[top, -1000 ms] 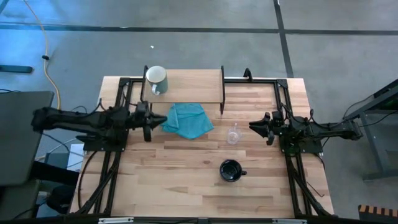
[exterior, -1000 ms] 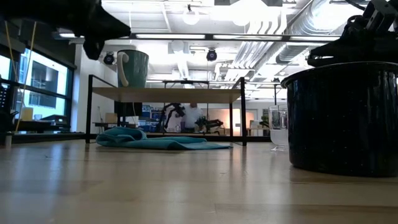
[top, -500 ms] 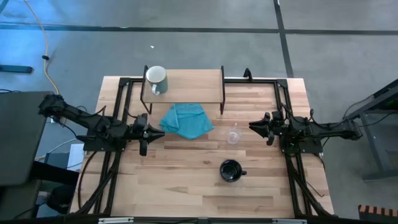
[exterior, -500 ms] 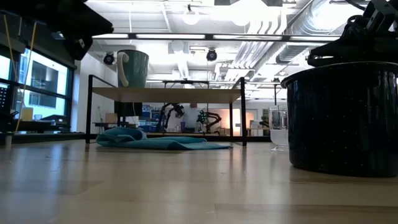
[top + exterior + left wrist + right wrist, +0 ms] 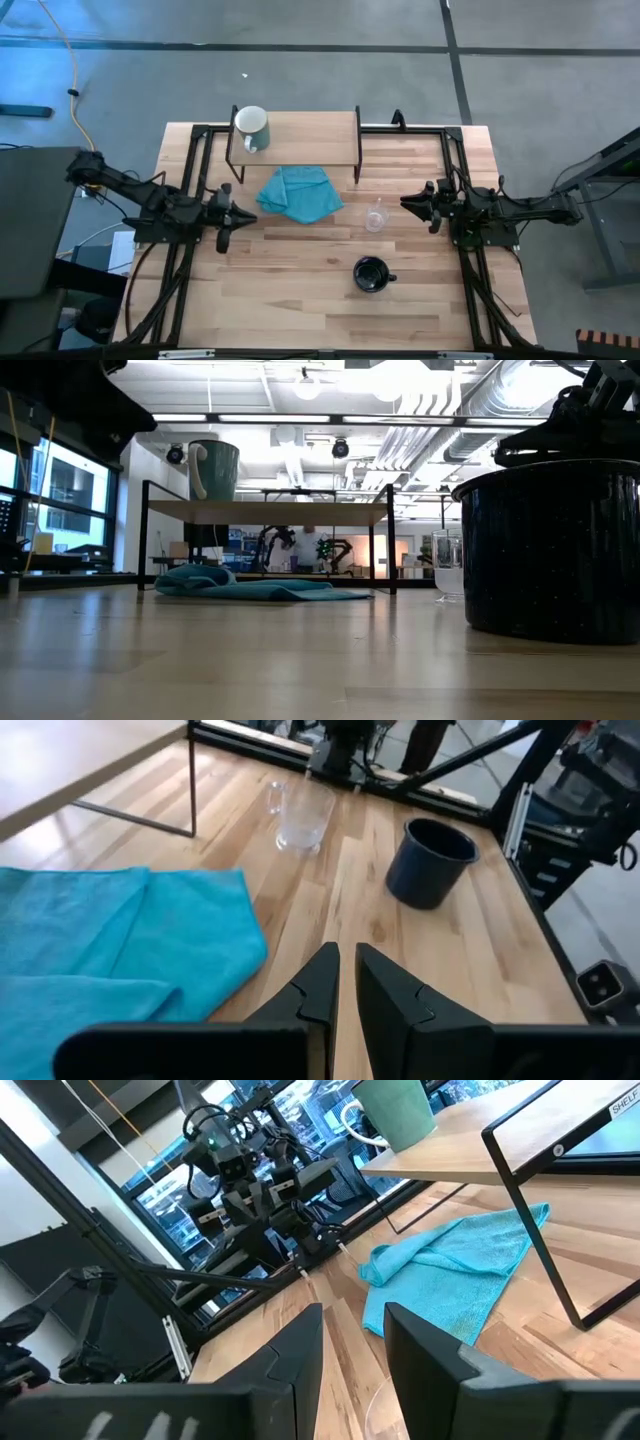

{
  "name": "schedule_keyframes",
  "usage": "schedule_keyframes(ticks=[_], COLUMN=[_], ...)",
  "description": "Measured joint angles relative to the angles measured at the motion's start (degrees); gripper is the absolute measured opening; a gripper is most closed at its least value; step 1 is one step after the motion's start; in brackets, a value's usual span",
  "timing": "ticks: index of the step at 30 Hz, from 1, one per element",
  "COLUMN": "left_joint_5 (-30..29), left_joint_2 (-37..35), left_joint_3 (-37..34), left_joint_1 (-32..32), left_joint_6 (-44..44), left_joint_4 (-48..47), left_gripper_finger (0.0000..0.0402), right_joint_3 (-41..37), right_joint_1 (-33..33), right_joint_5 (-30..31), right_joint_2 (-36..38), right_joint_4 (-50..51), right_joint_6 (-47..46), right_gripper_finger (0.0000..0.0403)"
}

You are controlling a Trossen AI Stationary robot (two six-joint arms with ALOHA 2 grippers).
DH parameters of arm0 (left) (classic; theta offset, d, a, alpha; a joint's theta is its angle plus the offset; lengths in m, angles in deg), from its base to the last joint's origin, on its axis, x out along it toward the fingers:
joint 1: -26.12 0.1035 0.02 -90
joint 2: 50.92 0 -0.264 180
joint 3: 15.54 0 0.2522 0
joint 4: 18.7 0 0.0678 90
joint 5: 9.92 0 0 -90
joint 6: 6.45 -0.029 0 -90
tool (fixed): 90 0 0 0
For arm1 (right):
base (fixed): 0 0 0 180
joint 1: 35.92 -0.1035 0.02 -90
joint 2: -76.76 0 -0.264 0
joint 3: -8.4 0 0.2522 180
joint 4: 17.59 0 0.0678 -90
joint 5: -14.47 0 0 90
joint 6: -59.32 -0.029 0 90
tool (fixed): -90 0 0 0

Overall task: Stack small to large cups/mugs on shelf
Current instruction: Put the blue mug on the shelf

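Pale mug (image 5: pixel 251 126) sits at the shelf (image 5: pixel 300 140) corner; glass cup (image 5: pixel 375 216) and black mug (image 5: pixel 371 273) on open surface (image 5: pixel 300 300). Left gripper (image 5: pixel 226 216) pinched shut, empty; right gripper (image 5: pixel 408 203) part-open, empty, near the glass.

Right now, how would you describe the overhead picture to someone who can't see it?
A pale mug stands on a small wooden shelf; a glass cup, black mug and blue cloth sit on the table between two dark arms.

Pale mug (image 5: pixel 251 126) is parked on the shelf (image 5: pixel 310 138); glass cup (image 5: pixel 375 216) and black mug (image 5: pixel 371 274) are left on the table (image 5: pixel 300 300).
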Motion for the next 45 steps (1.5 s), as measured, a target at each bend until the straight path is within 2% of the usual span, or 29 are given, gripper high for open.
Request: schedule_keyframes(ticks=[5,8,11,15,26,32,37,41,45], left_joint_5=[-1.3,-1.0,0.2,0.5,2.4,3.8,3.8,3.6,5.1], left_joint_2=[-2.6,-4.4,-6.1,-7.3,-7.3,-7.3,-7.3,-7.3,-7.3], left_joint_3=[-0.1,-3.1,-7.3,-10.4,-13.5,-13.5,-13.5,-13.5,-13.5], left_joint_1=[0.0,0.0,0.0,0.0,0.0,0.0,0.0,0.0,0.0], left_joint_6=[0.5,3.8,7.4,6.9,8.7,8.6,8.8,16.9,10.3], left_joint_4=[-5.1,-5.8,-1.8,4.9,4.6,10.8,11.7,14.1,21.0], left_gripper_finger=[0.0026,0.0026,0.0026,0.0026,0.0026,0.0026,0.0026,0.0026,0.0026], right_joint_3=[0.0,0.0,0.0,0.0,0.0,0.0,0.0,0.0,0.0], right_joint_1=[0.0,0.0,0.0,0.0,0.0,0.0,0.0,0.0,0.0], right_joint_5=[0.0,0.0,0.0,0.0,0.0,-0.1,-5.5,-9.0,-9.0], right_joint_2=[0.0,0.0,0.0,0.0,0.0,0.0,0.0,0.0,0.0], right_joint_4=[0.0,0.0,0.0,0.0,0.0,0.0,0.3,1.0,-0.6], right_joint_6=[0.0,-0.5,-1.3,-1.5,-2.6,-2.5,-2.7,-6.3,-6.7], right_gripper_finger=[0.0101,0.0101,0.0101,0.0101,0.0101,0.0101,0.0101,0.0101,0.0101])
